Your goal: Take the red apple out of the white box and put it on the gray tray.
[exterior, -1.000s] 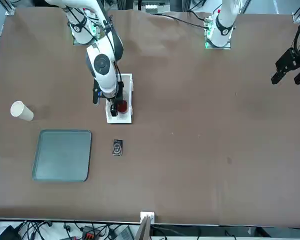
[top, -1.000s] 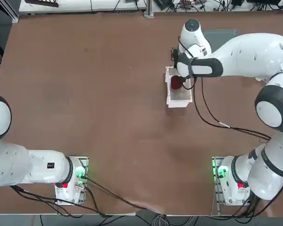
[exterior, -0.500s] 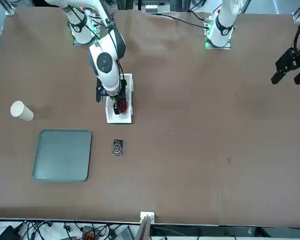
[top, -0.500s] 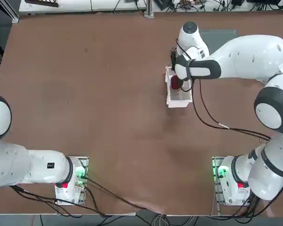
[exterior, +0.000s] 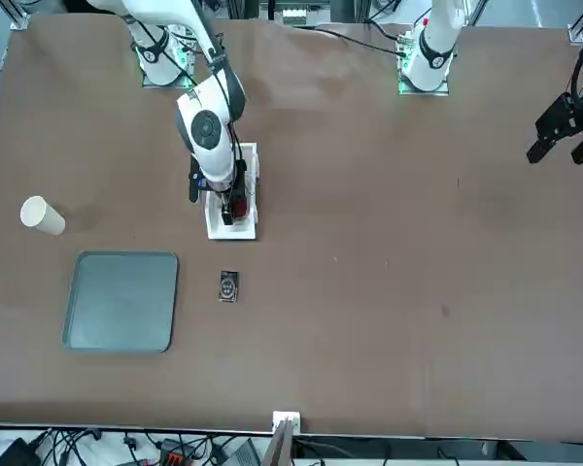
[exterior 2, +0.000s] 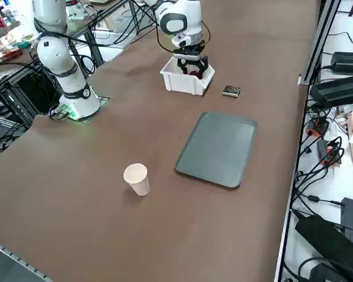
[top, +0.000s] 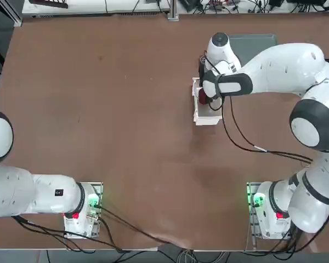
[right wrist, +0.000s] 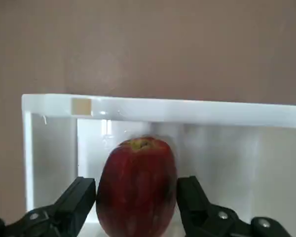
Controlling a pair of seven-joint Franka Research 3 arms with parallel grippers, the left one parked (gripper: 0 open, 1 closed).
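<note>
The red apple [right wrist: 137,190] stands in the white box [right wrist: 163,109], near one end wall. My right gripper [right wrist: 135,186] is open and down inside the box, one finger on each side of the apple, and I see no squeeze on it. From overhead, the hand covers most of the apple [top: 202,97] and the far half of the white box [top: 207,116]. In the front view the right gripper [exterior: 231,206] sits over the white box [exterior: 231,230], and the gray tray [exterior: 121,301] lies bare, nearer the camera and to the left. In the side view the gray tray [exterior 2: 217,148] lies nearer the camera than the white box [exterior 2: 179,82].
A white paper cup [exterior: 41,216] stands upright left of the tray. A small black object [exterior: 228,285] sits on the table between the box and the tray. My right arm's cable hangs over the table beside the box.
My right gripper has shifted along the box and come down around the apple, staying open. The apple and box have not moved.
</note>
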